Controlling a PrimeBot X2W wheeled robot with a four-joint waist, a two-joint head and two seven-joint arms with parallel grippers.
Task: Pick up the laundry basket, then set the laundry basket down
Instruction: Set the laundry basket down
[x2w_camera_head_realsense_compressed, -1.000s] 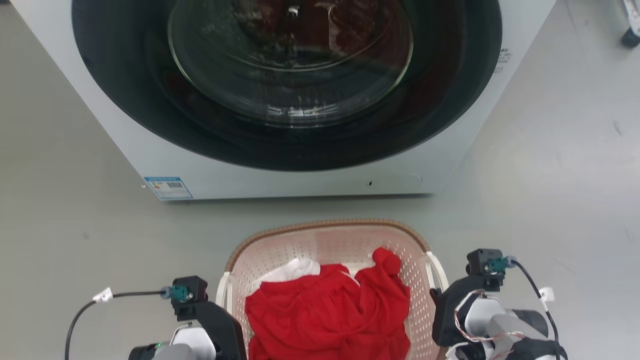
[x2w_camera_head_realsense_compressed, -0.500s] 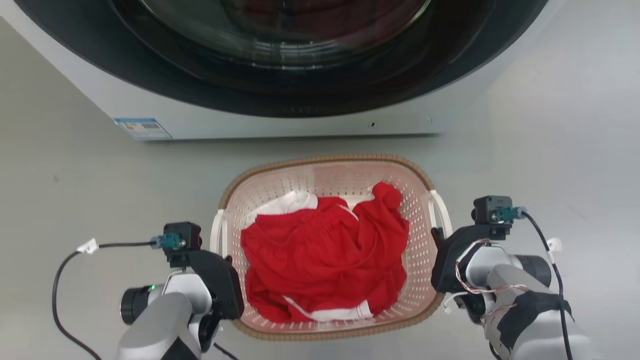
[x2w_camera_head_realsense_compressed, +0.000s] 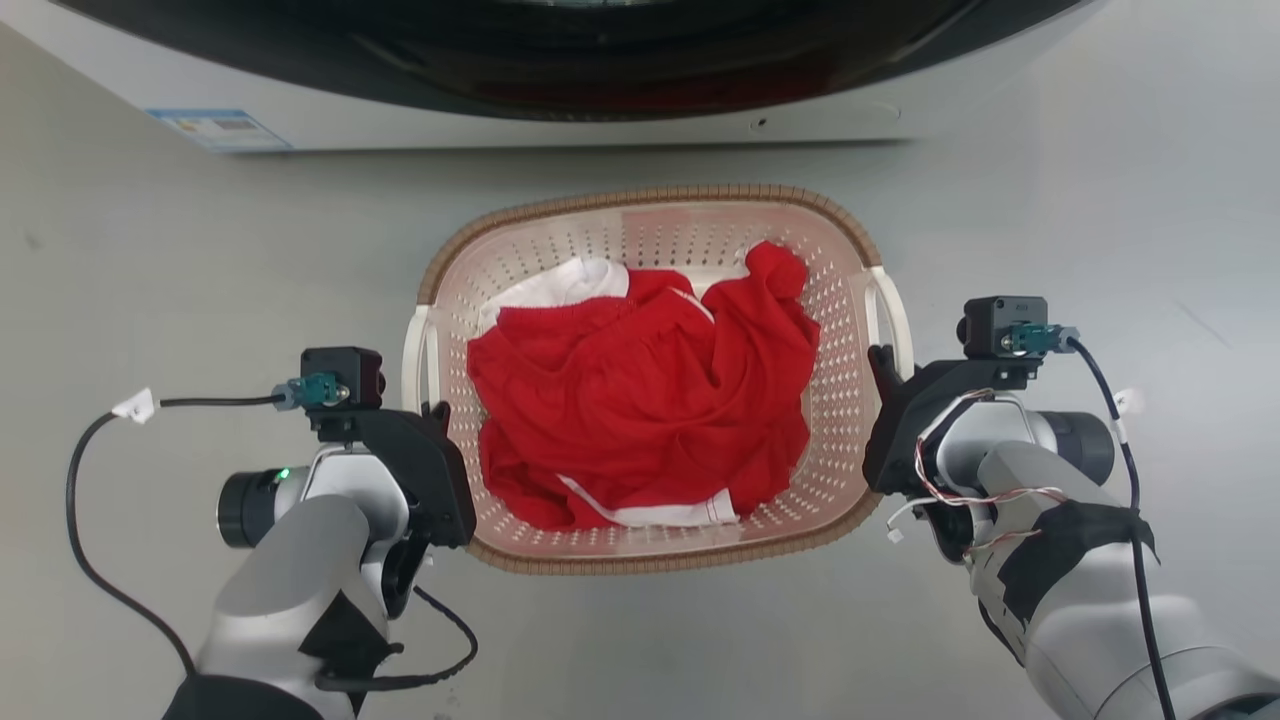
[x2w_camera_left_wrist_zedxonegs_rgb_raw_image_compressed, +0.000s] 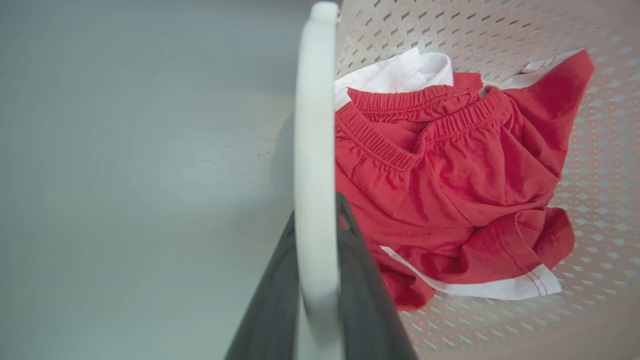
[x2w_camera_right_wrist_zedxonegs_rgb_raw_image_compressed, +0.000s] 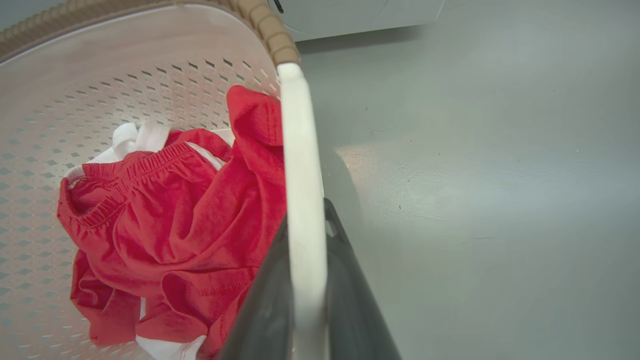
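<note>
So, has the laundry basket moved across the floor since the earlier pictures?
Cannot tell, likely not: the camera moved, yet the basket keeps about the same strip of floor between its far rim and the washing machine.

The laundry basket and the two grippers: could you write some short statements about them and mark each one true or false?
1. The left gripper has its fingers closed on the laundry basket at the left white handle. True.
2. The right gripper hangs open, away from the basket. False: its fingers clamp the right white handle.
3. Red clothes with white trim lie in the basket. True.
4. The basket sits inside the washing machine. False: it is outside, in front of it.
5. The basket's rim is blue. False: it is brown.
</note>
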